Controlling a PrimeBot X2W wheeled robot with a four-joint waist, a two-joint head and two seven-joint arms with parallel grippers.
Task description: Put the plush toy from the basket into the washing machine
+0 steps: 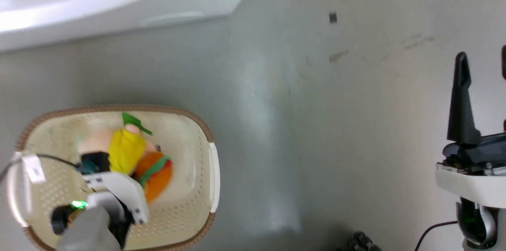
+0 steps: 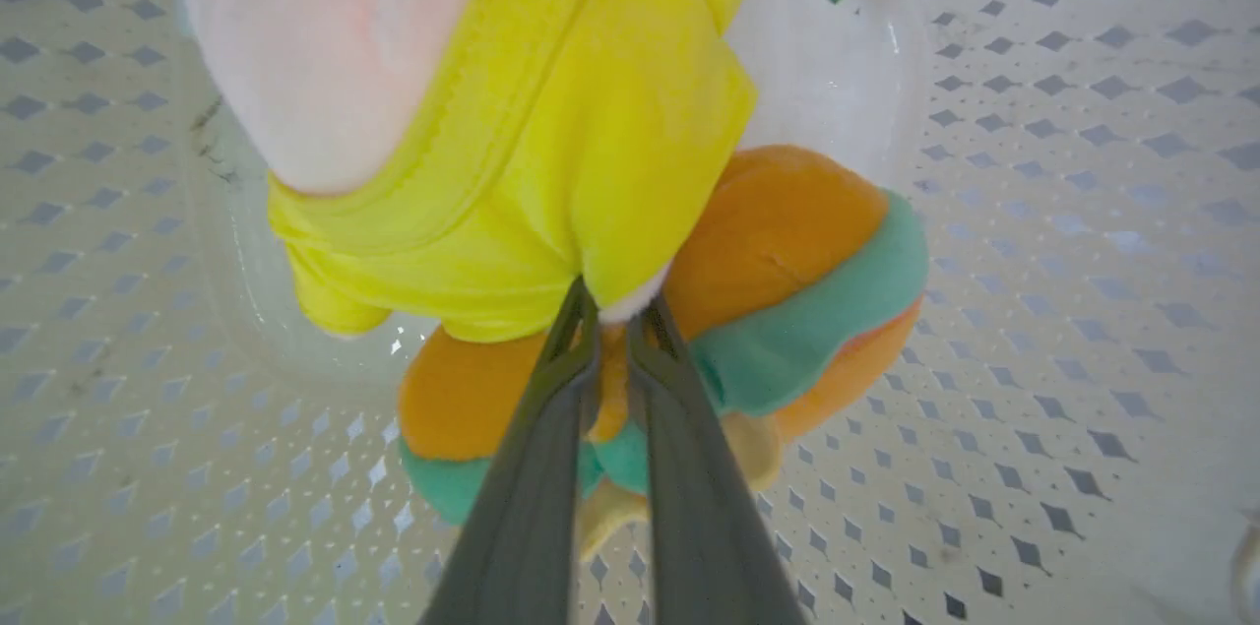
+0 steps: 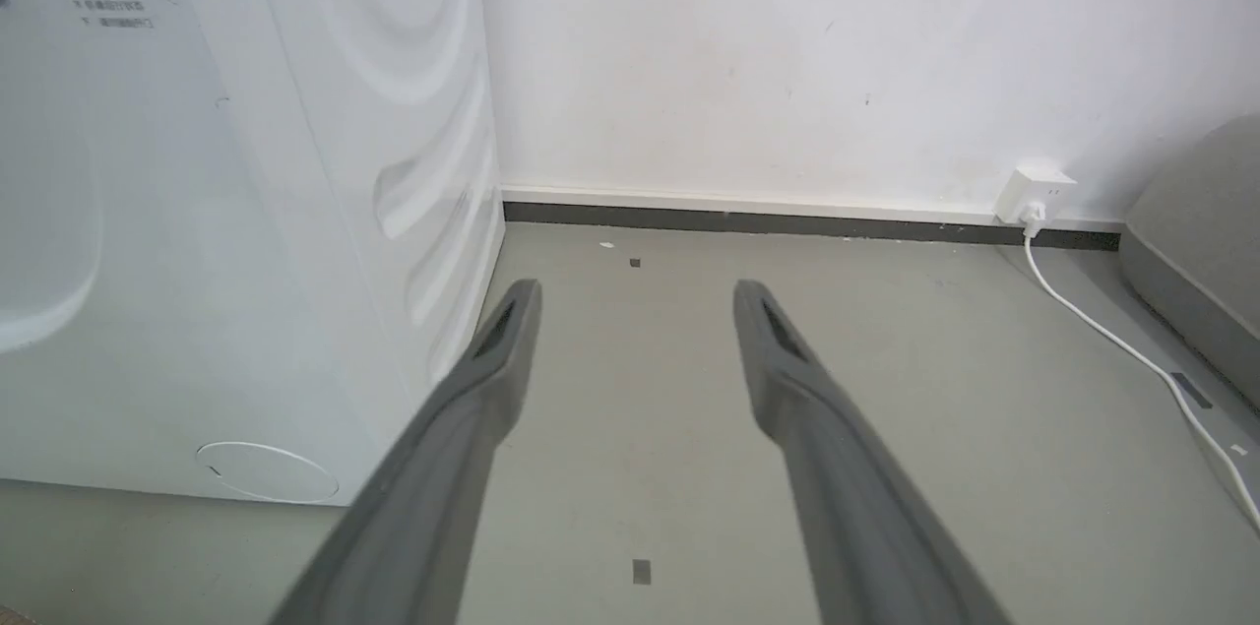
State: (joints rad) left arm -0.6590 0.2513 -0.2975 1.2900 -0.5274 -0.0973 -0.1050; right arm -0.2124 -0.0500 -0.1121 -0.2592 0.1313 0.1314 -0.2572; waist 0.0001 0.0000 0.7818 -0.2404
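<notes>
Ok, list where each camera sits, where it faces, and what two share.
Left wrist: rides that arm, looks into the basket; left hand shut on the plush toy.
Right wrist: faces floor and wall beside the washing machine; right hand open.
Head: atop the robot, looks down at floor; both hands show.
Head and left wrist share plush toy and basket.

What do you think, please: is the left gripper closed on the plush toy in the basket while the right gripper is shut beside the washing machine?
Not quite: the right gripper is open, as the right wrist view shows its fingers well apart beside the washing machine. The left gripper is indeed closed on the plush toy in the basket.
</notes>
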